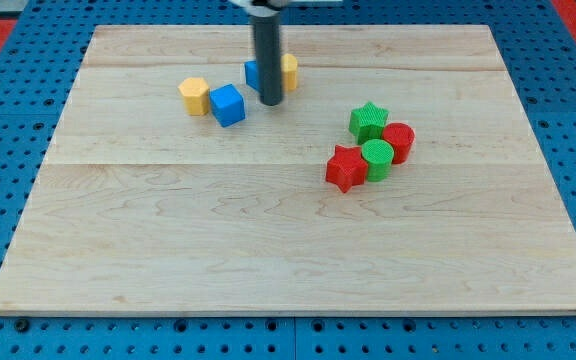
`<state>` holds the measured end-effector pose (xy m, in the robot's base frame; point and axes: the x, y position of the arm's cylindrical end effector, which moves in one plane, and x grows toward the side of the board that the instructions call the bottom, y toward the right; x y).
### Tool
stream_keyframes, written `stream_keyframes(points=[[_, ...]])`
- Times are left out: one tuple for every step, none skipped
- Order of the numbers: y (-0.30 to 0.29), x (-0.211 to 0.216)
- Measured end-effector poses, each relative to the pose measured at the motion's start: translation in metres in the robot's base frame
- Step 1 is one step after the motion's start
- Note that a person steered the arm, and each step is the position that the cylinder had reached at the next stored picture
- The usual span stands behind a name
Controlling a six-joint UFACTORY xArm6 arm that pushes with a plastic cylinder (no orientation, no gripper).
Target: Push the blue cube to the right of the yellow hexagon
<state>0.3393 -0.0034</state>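
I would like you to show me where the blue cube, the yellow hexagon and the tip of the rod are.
blue cube [228, 105]: camera view, on its top face.
yellow hexagon [195, 95]: camera view, on its top face.
my tip [271, 102]: camera view, on the rod's very lower end, right of the blue cube.

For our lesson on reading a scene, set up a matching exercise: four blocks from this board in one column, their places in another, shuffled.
1. yellow hexagon
2. blue cube
3. red star
4. green star

A. lowest block of the view's right cluster
B. leftmost block in the view
C. top of the right cluster
D. between the hexagon and my tip

Pairs: 1-B, 2-D, 3-A, 4-C
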Motion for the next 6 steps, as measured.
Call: stream_keyframes(points=[[-0.001, 0.026], [-0.070, 0.035], [-0.109, 0.005], [-0.102, 0.020], [-0.059, 0.060], [0.003, 0.066]])
